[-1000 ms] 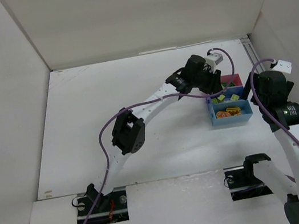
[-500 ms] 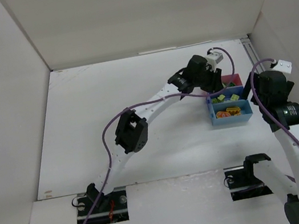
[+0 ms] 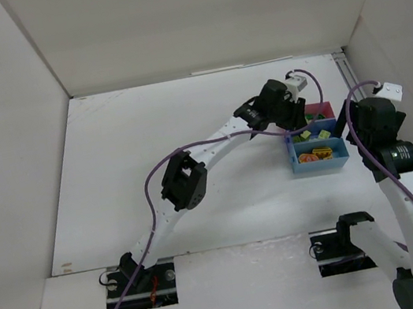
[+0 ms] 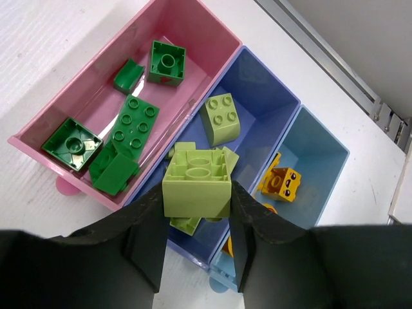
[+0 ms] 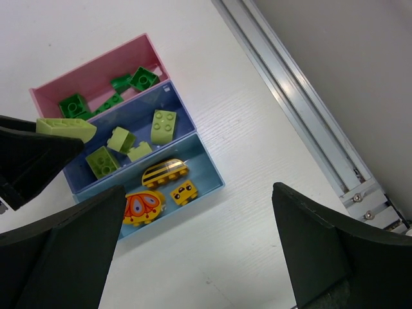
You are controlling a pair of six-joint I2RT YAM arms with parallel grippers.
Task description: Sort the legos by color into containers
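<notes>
Above the dark blue tray [image 4: 265,96], left pincer [image 4: 197,201] clamping a pale green brick [image 4: 196,183], right pincer [image 5: 198,193] wide open

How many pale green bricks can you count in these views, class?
5 pale green bricks. One is gripped by the left gripper above the dark blue tray; four lie inside that tray. More could be hidden under the gripper.

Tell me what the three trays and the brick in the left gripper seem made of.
The pink tray, dark blue tray and light blue tray: likely thin moulded plastic, slightly glossy, judging by the sheen on their walls. The pale green brick in the left gripper: likely hard moulded plastic, smooth, evenly coloured, with crisp studs.
</notes>
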